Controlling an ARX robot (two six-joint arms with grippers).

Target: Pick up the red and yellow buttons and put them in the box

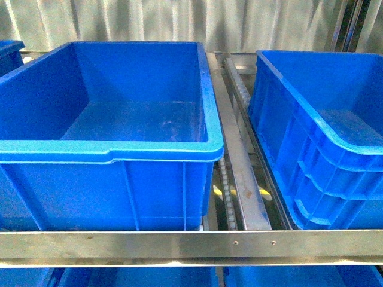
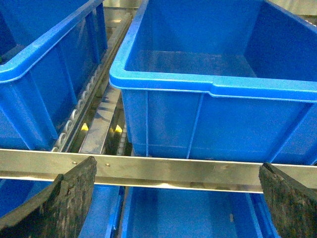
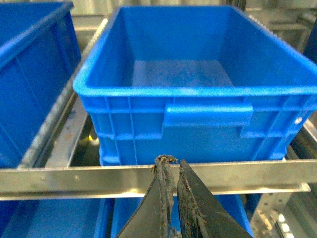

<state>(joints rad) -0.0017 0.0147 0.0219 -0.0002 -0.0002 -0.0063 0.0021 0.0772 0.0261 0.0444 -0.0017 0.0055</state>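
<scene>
Rack: a metal shelf frame with a steel front rail (image 1: 179, 242) running left to right along the near edge; a roller track (image 1: 242, 179) runs near to far between the crates.
Centre box: a large blue crate (image 1: 111, 152) sits on the rack at centre-left of the front view; the visible interior floor shows no contents.
Right box: a second blue crate (image 1: 335, 137) stands to the right of the roller track, apart from the centre box.
Lower level: further blue crates (image 2: 188, 213) show below the front rail.
Red and yellow buttons: none visible in any view; location cannot be told.
Left gripper (image 2: 178, 198): released, its two dark pads wide apart at the near side of the front rail, holding nothing.
Right gripper (image 3: 173, 171): clenched, fingertips nearly touching just in front of the rail, with nothing seen between them.
</scene>
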